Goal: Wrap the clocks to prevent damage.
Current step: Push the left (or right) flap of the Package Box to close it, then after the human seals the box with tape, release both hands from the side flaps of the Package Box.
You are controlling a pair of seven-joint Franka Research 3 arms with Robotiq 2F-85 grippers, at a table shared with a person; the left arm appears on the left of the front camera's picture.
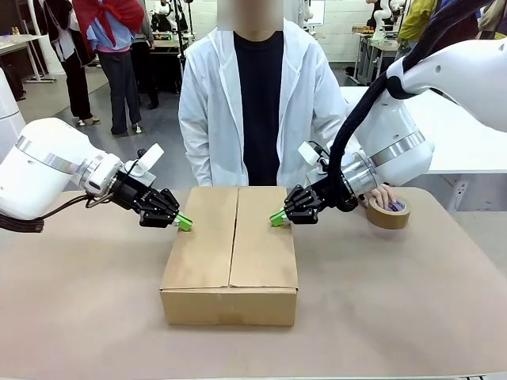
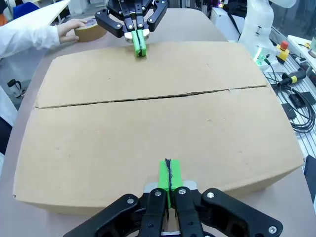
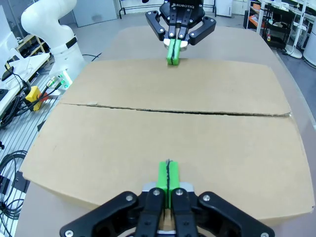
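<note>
Box [image 1: 230, 253], cardboard, flaps closed, on worktop [image 1: 79, 309]; left claw [image 1: 184, 222] and right claw [image 1: 277, 218] closed, empty, tips at opposite top edges.

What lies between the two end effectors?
The closed cardboard box; the left end effector and right end effector sit at its opposite edges, clearest in the front view.

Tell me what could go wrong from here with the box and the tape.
1. The seam of the box is untaped. The shut left tool and right tool sit at its outer top edges, so if either slips off, the box may spring open.
2. The person's hand rests on the tape roll, close behind the right arm. Reaching for the seam could bump that arm.
</note>
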